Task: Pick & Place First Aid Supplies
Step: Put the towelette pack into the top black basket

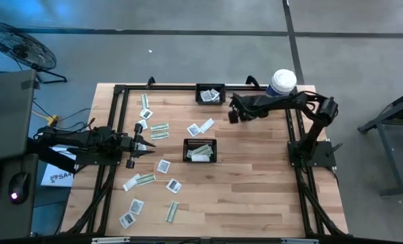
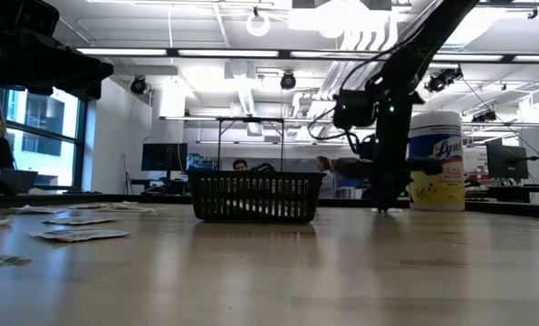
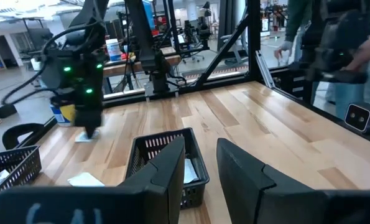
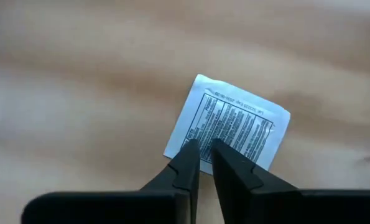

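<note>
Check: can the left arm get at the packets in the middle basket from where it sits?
Probably yes. The left gripper hangs at the table's left side, fingers open and pointing at the middle basket. The basket is open-topped, packets showing inside, and no obstacle shows between them. The right gripper is away at a single packet.

The tabletop (image 1: 255,190) is pale wooden planking, framed by black metal bars (image 1: 167,87). It stands on a grey concrete floor (image 1: 187,54) crossed by dark seams. A black floor fan (image 1: 15,44) sits off one far corner, and a computer mouse with a red light (image 1: 15,186) lies on a dark desk beside the table.

From table height, the room is a wide open workshop with a white ceiling (image 2: 206,27), long strip lights (image 2: 323,18), exposed ducts and hanging round fixtures. A large window (image 2: 43,122) lets in daylight. Monitors (image 2: 163,156) and desks line the back, where several people sit or stand.
</note>
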`<state>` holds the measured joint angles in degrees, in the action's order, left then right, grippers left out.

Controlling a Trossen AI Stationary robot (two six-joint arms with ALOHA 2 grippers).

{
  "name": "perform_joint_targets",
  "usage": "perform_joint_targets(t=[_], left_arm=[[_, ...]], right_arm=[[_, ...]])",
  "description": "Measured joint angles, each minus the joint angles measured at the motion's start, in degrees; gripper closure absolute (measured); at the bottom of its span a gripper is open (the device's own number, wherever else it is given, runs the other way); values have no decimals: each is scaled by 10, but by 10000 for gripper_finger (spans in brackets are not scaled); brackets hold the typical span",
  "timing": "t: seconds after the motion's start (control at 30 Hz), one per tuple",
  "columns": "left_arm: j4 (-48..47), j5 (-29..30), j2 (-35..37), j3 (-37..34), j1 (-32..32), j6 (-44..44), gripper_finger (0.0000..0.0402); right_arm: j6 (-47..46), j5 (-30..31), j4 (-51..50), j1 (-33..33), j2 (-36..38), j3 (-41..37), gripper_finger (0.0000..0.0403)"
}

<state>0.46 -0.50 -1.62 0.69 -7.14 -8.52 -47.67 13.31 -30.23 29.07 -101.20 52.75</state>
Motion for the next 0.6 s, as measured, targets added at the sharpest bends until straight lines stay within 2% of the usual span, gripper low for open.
perform_joint_targets(t=[0.17, 0.3, 0.4, 0.5, 0.6], left_arm=[[0, 0, 0, 0, 0, 0, 309], [0, 0, 0, 0, 0, 0, 309], [0, 0, 0, 0, 0, 0, 309], [0, 0, 0, 0, 0, 0, 309], [0, 0, 0, 0, 0, 0, 309]], right_arm=[[85, -63, -60, -70, 27, -2, 367], [110, -85, -107, -138, 44, -4, 367], [62, -81, -125, -181, 57, -4, 364], [-24, -51, -117, -208, 67, -4, 352], [-66, -14, -79, -227, 67, -4, 330]])
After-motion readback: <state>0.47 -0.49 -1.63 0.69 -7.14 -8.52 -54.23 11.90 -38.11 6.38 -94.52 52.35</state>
